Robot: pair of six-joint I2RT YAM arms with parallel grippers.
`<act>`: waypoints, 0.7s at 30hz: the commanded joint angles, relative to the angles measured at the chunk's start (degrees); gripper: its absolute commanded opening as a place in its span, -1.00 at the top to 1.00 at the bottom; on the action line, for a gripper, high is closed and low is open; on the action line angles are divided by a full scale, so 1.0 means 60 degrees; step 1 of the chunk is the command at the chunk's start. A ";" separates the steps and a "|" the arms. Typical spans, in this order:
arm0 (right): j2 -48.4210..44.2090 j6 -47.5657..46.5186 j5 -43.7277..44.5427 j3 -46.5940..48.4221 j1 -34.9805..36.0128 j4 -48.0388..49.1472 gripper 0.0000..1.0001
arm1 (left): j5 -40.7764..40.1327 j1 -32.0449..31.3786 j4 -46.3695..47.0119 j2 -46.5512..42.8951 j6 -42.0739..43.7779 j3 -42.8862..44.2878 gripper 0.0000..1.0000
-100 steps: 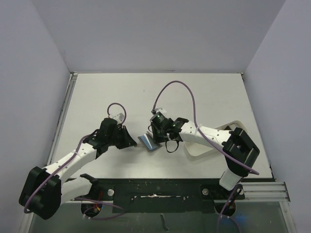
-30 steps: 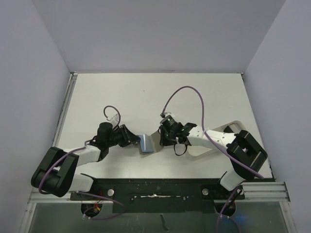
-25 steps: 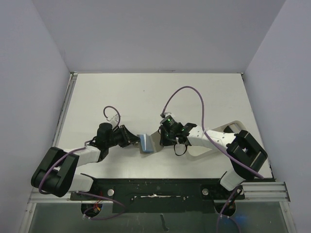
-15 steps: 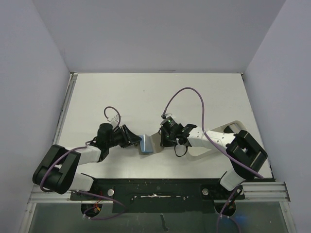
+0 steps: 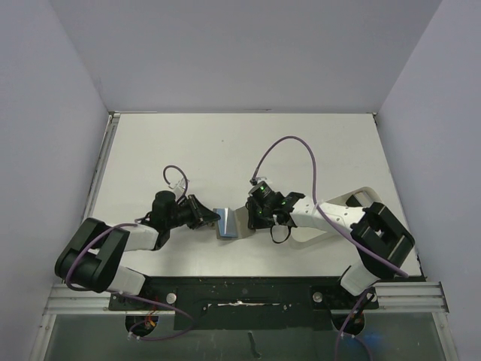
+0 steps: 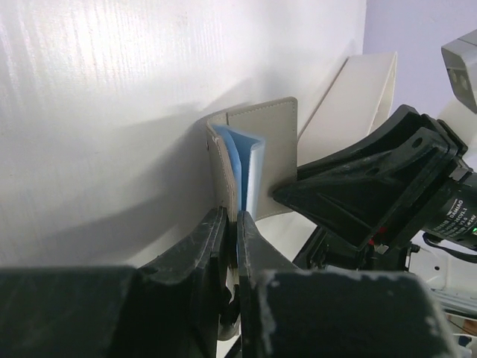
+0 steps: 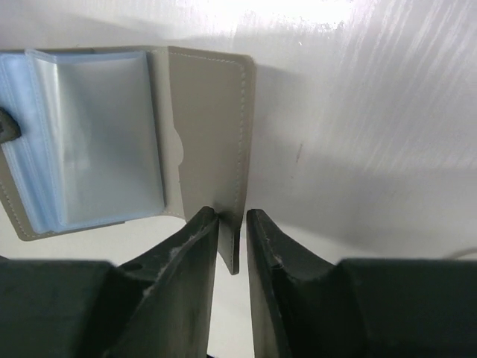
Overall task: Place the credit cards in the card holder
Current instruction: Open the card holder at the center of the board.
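"While we look down from above, we find the card holder (image 5: 227,223) held open on the table (image 5: 225,143), between our two arms and toward the near side. Do we have it on both sides?"

"Only on the left. Our left gripper (image 6: 231,224) has its fingers pressed together on the grey-olive cover nearest it. In the left wrist view the two covers stand apart in a narrow V, with the light blue lining (image 6: 231,156) between them."

"And our right gripper (image 7: 231,231)?"

"Its fingers (image 7: 186,253) are slightly open around the edge of the opposite flap. In the right wrist view we see the grey flap running down into the narrow gap between them. The clear blue pockets (image 7: 97,149) lie open to the left of that flap."

"What else do we see?"

"A white tray (image 6: 350,104) sits beyond the holder on the right, partly under our right arm. Whether anything is in the pockets, we cannot tell."
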 commanded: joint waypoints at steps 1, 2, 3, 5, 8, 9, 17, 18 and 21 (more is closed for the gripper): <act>-0.0768 0.0055 0.0104 0.0431 0.0036 -0.0425 0.45 | 0.0340 -0.0076 0.0456 -0.0543 -0.0128 -0.0037 1.00; -0.0849 0.0062 0.0110 0.0473 0.0040 -0.0471 0.38 | 0.0289 -0.0079 0.0276 -0.0683 -0.0085 -0.0042 1.00; -0.0892 0.0095 0.0103 0.0549 0.0023 -0.0606 0.31 | 0.0235 -0.0079 -0.0019 -0.0866 -0.0010 -0.0052 1.00; -0.0998 0.0135 0.0100 0.0751 0.0087 -0.0771 0.22 | 0.0163 -0.0092 -0.0304 -0.1131 0.0132 -0.0087 1.00; -0.1130 0.0209 -0.0011 0.1038 0.0256 -0.0778 0.10 | 0.0097 -0.0120 -0.0523 -0.1450 0.0164 -0.0238 1.00; -0.1136 0.0233 -0.0058 0.1156 0.0314 -0.0769 0.07 | 0.0092 -0.0130 -0.0591 -0.1540 0.0161 -0.0283 1.00; -0.0921 0.0453 -0.0061 0.1829 0.0907 -0.0515 -0.03 | -0.0212 -0.0167 -0.1214 -0.2141 0.0191 -0.0597 1.00; -0.0895 0.0476 -0.0053 0.1837 0.0958 -0.0409 -0.03 | -0.0240 -0.0167 -0.1253 -0.2166 0.0203 -0.0605 1.00; -0.0627 0.0480 -0.0301 0.1680 0.0975 0.0069 -0.02 | -0.0184 -0.0167 -0.1141 -0.2174 0.0138 -0.0651 1.00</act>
